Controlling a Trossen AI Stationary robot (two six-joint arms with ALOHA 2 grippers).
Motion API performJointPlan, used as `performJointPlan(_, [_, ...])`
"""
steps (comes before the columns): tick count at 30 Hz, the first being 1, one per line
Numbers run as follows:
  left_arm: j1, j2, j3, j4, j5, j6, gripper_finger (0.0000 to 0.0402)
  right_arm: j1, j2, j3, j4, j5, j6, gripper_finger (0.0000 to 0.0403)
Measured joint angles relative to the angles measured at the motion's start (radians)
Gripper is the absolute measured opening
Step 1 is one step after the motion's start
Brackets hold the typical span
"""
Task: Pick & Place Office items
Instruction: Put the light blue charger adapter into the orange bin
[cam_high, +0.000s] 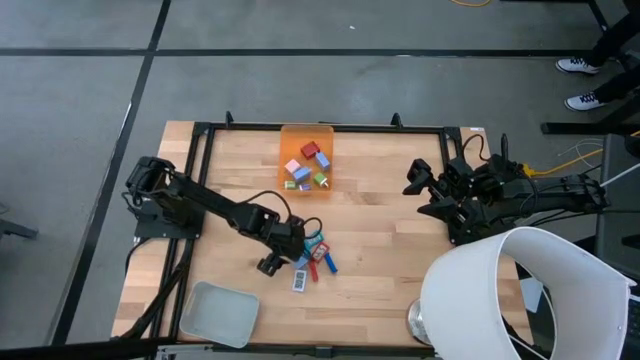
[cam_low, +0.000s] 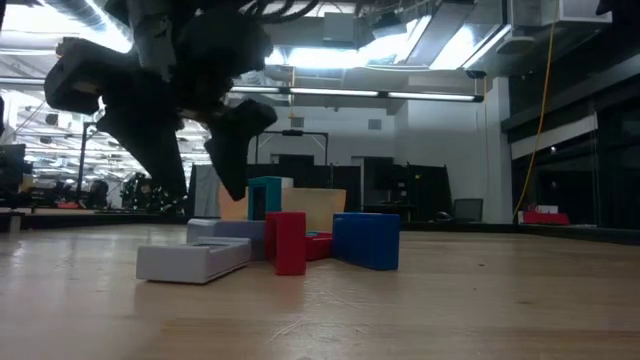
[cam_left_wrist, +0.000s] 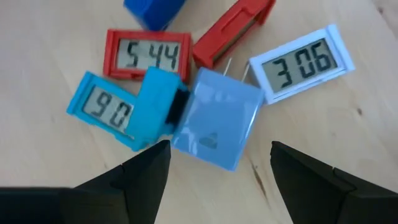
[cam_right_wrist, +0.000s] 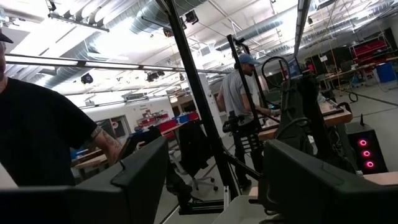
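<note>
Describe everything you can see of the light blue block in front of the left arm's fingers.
The light blue block is a smooth, plastic-looking, roughly square piece with a small dark mark on its top face. It lies flat on the wooden table, in the cluster of small pieces, touching the bright blue display piece and meeting the red frame. The fingers are spread, not touching it.

In the left wrist view, the small red-framed rectangular display (cam_left_wrist: 148, 55) lying flat on the wooden surface (cam_left_wrist: 50, 162) reads "5 44". The white-framed rectangular display (cam_left_wrist: 302, 61) beside it reads "3 06". The light blue-framed display (cam_left_wrist: 106, 107) shows "90", its remaining digits hidden under a light blue block (cam_left_wrist: 158, 99)
</note>
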Motion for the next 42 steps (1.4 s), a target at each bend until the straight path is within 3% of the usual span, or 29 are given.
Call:
performJointPlan(17, [0.033,0.115,0.001,0.079,0.07,0.072,0.027,-0.017,0.0,0.0,0.0,-0.001,0.005,0.0261])
performJointPlan(23, [0.033,0.121,0.001,0.085,0.071,0.007,0.0259,-0.016,0.0,0.0,0.0,-0.001,0.007,0.0261])
performJointPlan(29, [0.032,0.121,0.0,0.076,0.074,-0.024,0.0212,-0.02,0.0,0.0,0.0,-0.001,0.003,0.0261])
performJointPlan(42, [0.031,0.067,-0.002,-0.028,0.135,-0.236,0.0212,-0.034,0.0,0.0,0.0,-0.012,0.008,0.0261])
